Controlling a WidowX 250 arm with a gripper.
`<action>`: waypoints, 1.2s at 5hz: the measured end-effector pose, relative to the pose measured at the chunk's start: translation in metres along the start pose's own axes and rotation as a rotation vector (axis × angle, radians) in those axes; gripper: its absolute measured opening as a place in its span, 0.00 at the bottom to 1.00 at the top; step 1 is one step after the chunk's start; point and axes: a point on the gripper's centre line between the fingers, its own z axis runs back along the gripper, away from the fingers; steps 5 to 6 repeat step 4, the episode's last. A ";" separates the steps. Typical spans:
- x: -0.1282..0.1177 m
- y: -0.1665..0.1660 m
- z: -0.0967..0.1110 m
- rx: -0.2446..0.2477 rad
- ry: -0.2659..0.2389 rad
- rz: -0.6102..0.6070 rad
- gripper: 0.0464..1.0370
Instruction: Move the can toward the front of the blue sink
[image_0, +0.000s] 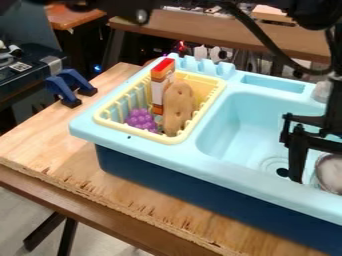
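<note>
At the frame's right edge, the bowl (330, 174) near the tool (308, 167), open or closed I cannot tell, looks light, stiff, slippery, best taken by its rim.

so the sink (187, 146) is pale aqua over a dark navy base (167, 182), the rack (176, 139) is soft yellow with bright purple grapes (141, 120), a plain tan cookie-looking thing (178, 107) and an orange-and-white box (160, 85) with a red top, all on light wood-grain plywood (40, 135)
</note>
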 end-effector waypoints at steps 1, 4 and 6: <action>0.004 0.016 0.010 0.051 0.001 0.007 0.96; 0.005 0.034 0.067 0.032 -0.125 -0.066 0.96; 0.005 0.034 0.067 0.032 -0.125 -0.066 0.96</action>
